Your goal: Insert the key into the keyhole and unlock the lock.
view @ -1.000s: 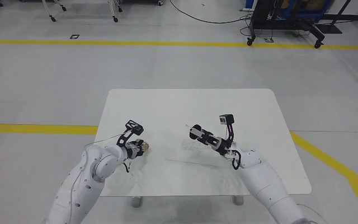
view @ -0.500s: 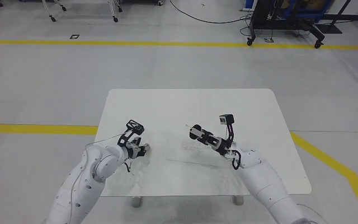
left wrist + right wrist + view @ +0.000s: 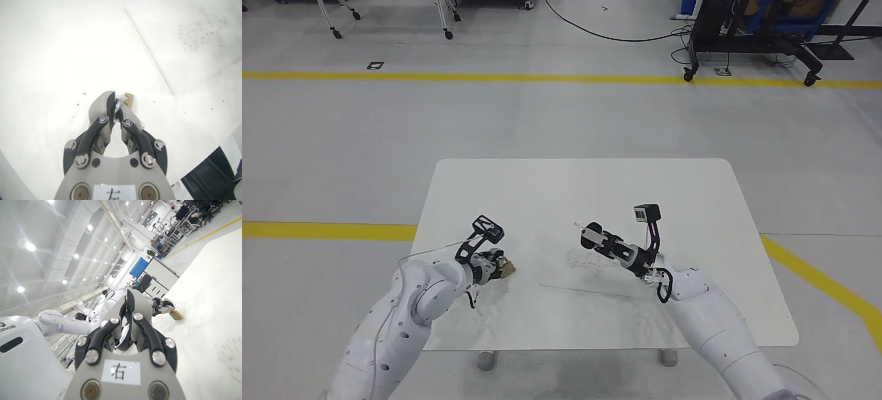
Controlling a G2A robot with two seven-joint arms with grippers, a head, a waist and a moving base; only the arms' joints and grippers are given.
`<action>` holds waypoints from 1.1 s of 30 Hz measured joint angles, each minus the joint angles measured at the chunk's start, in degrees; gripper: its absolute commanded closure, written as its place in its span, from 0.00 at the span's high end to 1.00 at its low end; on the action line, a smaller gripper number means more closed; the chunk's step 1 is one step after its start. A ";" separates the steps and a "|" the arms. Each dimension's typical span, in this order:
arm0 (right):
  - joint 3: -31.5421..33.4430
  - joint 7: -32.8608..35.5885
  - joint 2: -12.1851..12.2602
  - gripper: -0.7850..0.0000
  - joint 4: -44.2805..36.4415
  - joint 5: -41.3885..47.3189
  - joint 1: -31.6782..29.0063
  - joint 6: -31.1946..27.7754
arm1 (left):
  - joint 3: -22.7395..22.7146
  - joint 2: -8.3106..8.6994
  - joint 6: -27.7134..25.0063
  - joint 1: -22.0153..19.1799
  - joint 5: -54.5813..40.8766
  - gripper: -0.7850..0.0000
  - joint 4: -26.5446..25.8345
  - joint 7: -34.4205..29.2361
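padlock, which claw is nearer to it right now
Left. The left claw is shut on the padlock near the table's left side. The right claw, shut on the key, sits apart from it over the table's middle.

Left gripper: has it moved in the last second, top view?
Yes. The left gripper, shut on the lock, has shifted slightly away from the table's left edge, toward the right gripper.

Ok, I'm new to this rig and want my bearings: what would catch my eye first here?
The brass padlock, pinched in the left pincer at the left part of the white table. Opposite it, the right pincer is shut on a thin key, apart from the padlock.
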 measured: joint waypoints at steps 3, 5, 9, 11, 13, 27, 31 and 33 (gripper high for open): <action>0.00 0.00 0.00 0.00 0.00 0.00 0.00 0.00 | -0.09 0.04 -0.48 0.12 0.04 0.00 0.20 0.57; 0.00 0.00 0.00 0.00 0.00 0.00 0.00 0.00 | -0.17 0.02 -0.42 0.09 -0.07 0.00 0.47 1.22; 0.00 0.00 0.00 0.00 0.00 0.00 0.00 0.00 | -1.56 -0.24 1.74 -0.03 -3.03 0.00 0.82 6.38; 0.00 0.00 0.00 0.00 0.00 0.00 0.00 0.00 | -2.88 -0.50 2.65 0.12 -7.17 0.00 0.30 10.80; 0.00 0.00 0.00 0.00 0.00 0.00 0.00 0.00 | -4.00 -0.62 2.87 0.42 -10.05 0.00 -0.38 14.63; -2.43 -3.34 -0.88 0.00 -1.95 1.42 -0.51 3.83 | -5.69 -1.67 5.93 -2.90 -28.17 0.00 1.74 11.04; -6.10 -6.79 -2.55 0.00 -2.20 5.86 0.85 5.79 | -6.01 -2.53 10.48 -8.59 -52.45 0.00 8.00 -2.13; -7.80 -7.59 -3.33 0.00 -1.72 7.24 1.83 5.94 | -5.59 -3.15 14.44 -11.06 -63.77 0.00 12.31 -6.11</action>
